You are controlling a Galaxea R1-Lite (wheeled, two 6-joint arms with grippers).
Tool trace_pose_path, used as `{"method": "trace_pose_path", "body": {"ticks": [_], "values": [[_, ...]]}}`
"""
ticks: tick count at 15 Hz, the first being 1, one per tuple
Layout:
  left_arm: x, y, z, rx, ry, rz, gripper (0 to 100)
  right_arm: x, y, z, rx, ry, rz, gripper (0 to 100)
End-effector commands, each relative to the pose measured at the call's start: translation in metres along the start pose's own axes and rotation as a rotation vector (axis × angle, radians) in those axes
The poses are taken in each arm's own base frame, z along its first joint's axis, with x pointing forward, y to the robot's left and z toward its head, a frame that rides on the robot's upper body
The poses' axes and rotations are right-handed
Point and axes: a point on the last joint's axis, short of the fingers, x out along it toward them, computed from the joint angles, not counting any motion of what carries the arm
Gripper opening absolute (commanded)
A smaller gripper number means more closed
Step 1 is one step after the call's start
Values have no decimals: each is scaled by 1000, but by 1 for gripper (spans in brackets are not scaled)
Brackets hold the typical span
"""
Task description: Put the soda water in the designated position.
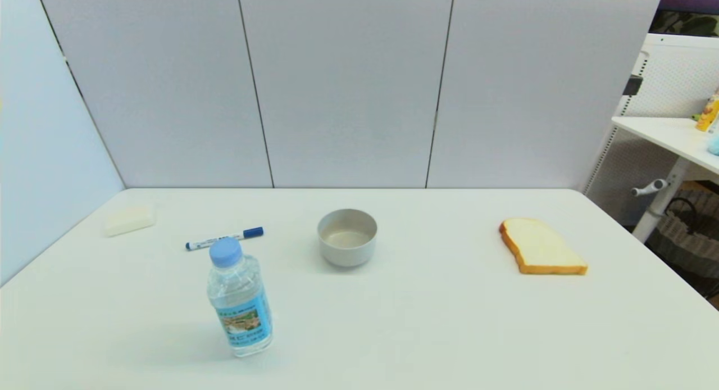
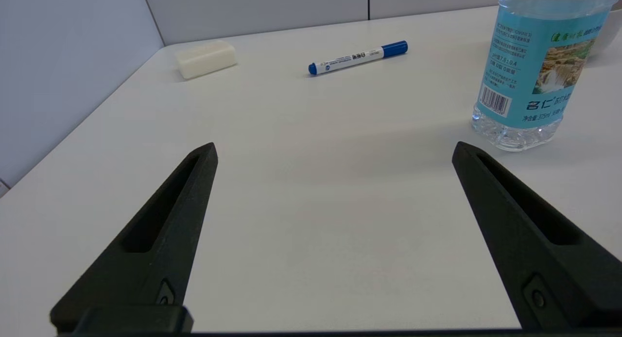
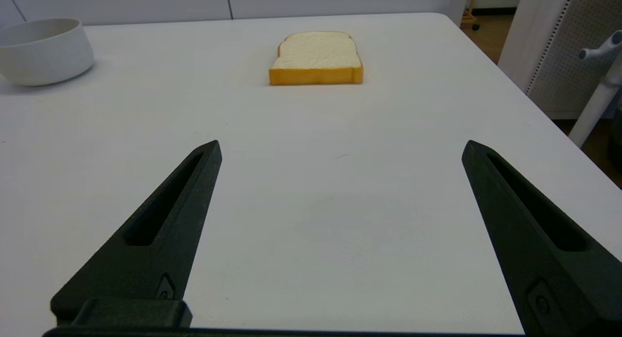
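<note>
1. The left gripper (image 2: 334,150) sits low over the white table (image 1: 427,334). Its two black fingers are spread wide with nothing but bare tabletop between them, and it holds nothing. Neither arm shows in the head view.
2. The right gripper (image 3: 341,147) is posed the same way: level, close above the table, fingers far apart and empty, pointing toward the bread.
3. The soda water (image 1: 240,298) stands upright in the lower left of the head view, nearest the front edge, its light blue cap on top and its blue label facing forward. In the left wrist view the bottle (image 2: 534,70) stands beyond the tip of one finger and off to its side, apart from both fingers.
4. Just behind the bottle, a blue-capped marker pen (image 1: 224,239) lies flat on the table.
5. A grey bowl (image 1: 347,236) sits at mid-frame, well apart from the bottle.
6. A slice of bread (image 1: 541,247) lies flat at the right of the head view.
7. A pale white block (image 1: 129,220) rests farthest back, at the left, near the wall panels.
</note>
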Motion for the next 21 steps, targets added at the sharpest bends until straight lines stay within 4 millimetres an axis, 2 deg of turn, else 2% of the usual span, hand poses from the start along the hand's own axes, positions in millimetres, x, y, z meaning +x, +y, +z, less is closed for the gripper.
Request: {"method": "trace_pose_path", "body": {"ticks": [1,19,20,21], "values": [[0,0,0,1,1,0,100,0,0,0,0,3,0,100],[1,0,-1,-30,24,-2,100,0,0,0,0,3,1,100],[3,0,2,-30,39,-1,100,0,0,0,0,3,0,100],[6,2,13,-23,35,-8,100,0,0,0,0,3,0,100]]}}
